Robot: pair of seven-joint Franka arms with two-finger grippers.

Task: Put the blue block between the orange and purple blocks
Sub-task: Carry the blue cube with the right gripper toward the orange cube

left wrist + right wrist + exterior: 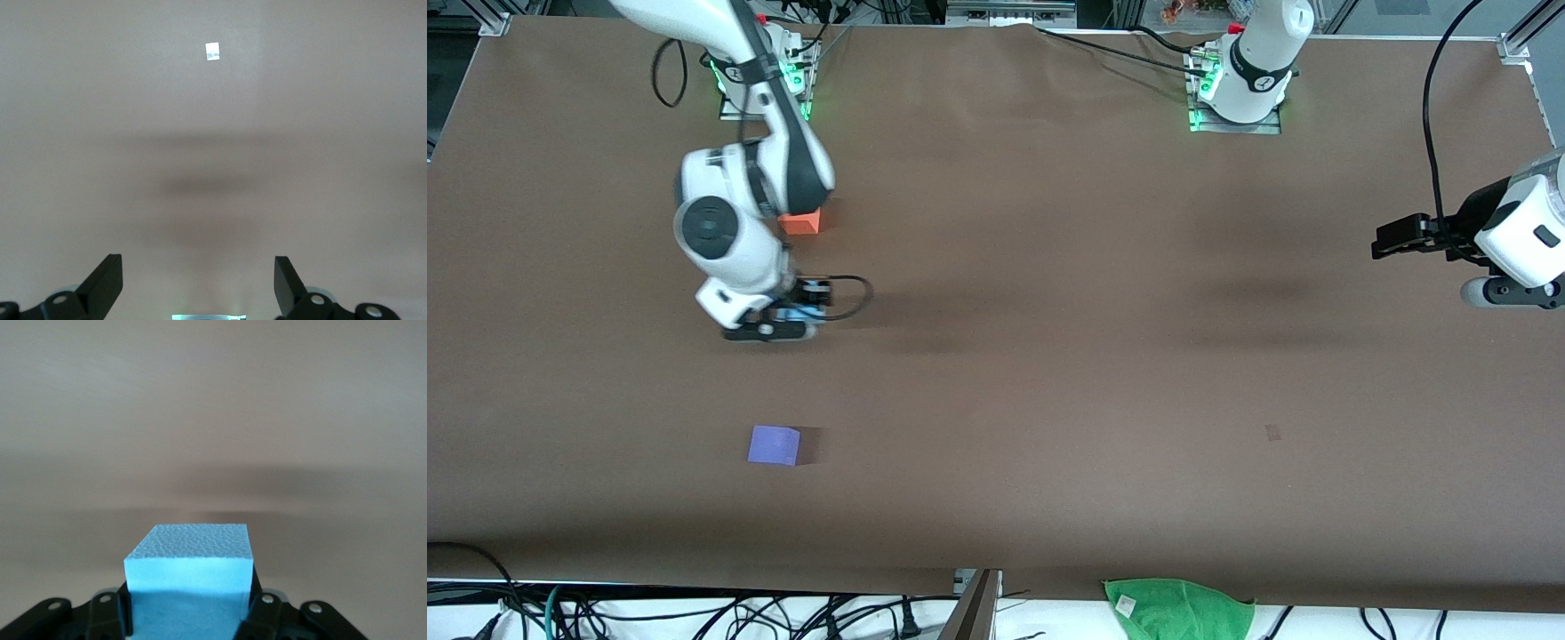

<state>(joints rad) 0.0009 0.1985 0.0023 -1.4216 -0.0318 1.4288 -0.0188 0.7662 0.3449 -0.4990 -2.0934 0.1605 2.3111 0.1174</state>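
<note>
Right wrist view: you have the small light sky-blue matte cube (189, 570) clamped between the right gripper's (189, 613) fingers.

Front view puts that right gripper (775, 325) low over the brown table (1049, 267), between the bright orange matte cube (800, 222) and the violet-purple matte cube (773, 444), nearer the orange one; the blue cube barely shows under the hand; left gripper (1400, 237) waits wide and empty at the left arm's end of the table; risk as I judge it: you release too close to orange, so the cube lands off the midpoint; the forearm already hides part of orange, so a careless lift could nudge it; opening while still above the table could let the cube tumble.
</note>
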